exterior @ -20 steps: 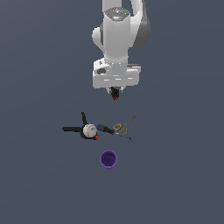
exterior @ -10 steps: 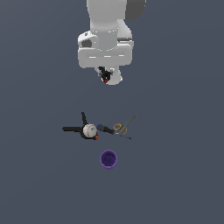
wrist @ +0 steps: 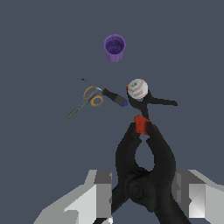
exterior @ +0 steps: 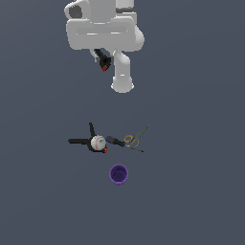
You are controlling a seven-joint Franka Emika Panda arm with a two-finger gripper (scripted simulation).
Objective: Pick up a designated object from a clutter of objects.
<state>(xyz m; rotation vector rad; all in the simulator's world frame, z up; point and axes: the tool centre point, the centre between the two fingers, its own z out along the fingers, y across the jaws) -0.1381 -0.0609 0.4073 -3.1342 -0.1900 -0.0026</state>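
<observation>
The designated object, a small black spring clamp (exterior: 103, 62) with red-orange tips, hangs high above the clutter of objects with my gripper (exterior: 102, 59) shut on it. In the wrist view the clamp (wrist: 144, 166) sits between my grey fingers (wrist: 101, 194), red tips pointing away, and my gripper (wrist: 146, 192) holds it near its pivot. Far below lie a white red-stitched baseball (exterior: 97, 142) (wrist: 137, 89), a long-handled black clamp (exterior: 79, 141) (wrist: 162, 102) beside it, and yellow-handled scissors (exterior: 135, 139) (wrist: 89, 97).
A purple cup (exterior: 118, 174) (wrist: 114, 47) stands upright apart from the pile. A dark pen-like stick with a blue end (exterior: 114, 140) (wrist: 114, 98) lies between the baseball and the scissors. The arm's white body (exterior: 105, 33) fills the upper part of the exterior view.
The arm has risen, carrying the small clamp upward and toward the exterior view's left. The items on the floor have not moved.
</observation>
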